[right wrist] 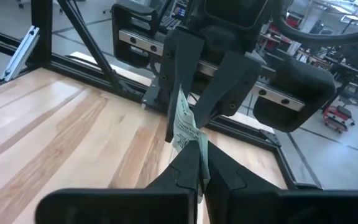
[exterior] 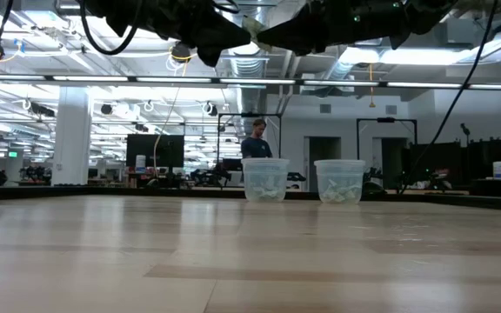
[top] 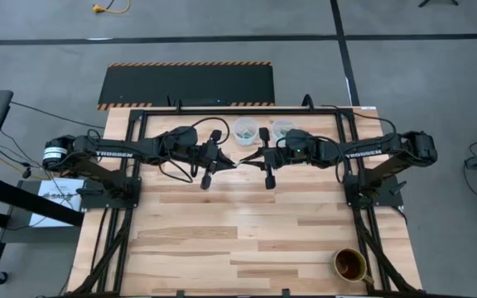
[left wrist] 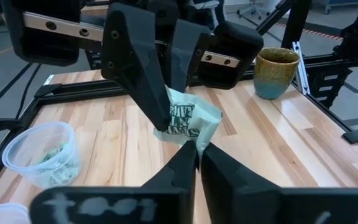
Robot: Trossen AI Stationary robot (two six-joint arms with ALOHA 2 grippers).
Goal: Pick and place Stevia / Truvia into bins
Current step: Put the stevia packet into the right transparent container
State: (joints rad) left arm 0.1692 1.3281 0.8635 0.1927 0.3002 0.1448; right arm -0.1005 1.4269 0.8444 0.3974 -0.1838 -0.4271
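Both arms are meeting above the middle of the wooden surface, toward its twelve-o'clock edge, and both sets of jaws are pinching the same Truvia packet.

The left gripper is reaching in from nine o'clock. In its wrist view its two dark fingers are pressed together on the lower edge of the pale green packet, which is hanging clear of the wood.

The right gripper is coming in from three o'clock, its jaws narrowed onto the opposite edge of that packet, seen edge-on in its own wrist view. From above, the two fingertips are almost touching.

Just past the grippers, toward twelve o'clock, two clear plastic bins are standing upright side by side: the left bin and the right bin, each with packets lying inside.

A brown glazed cup is sitting well apart, near the five-o'clock corner.

In the room beyond, a person is standing behind the bins.
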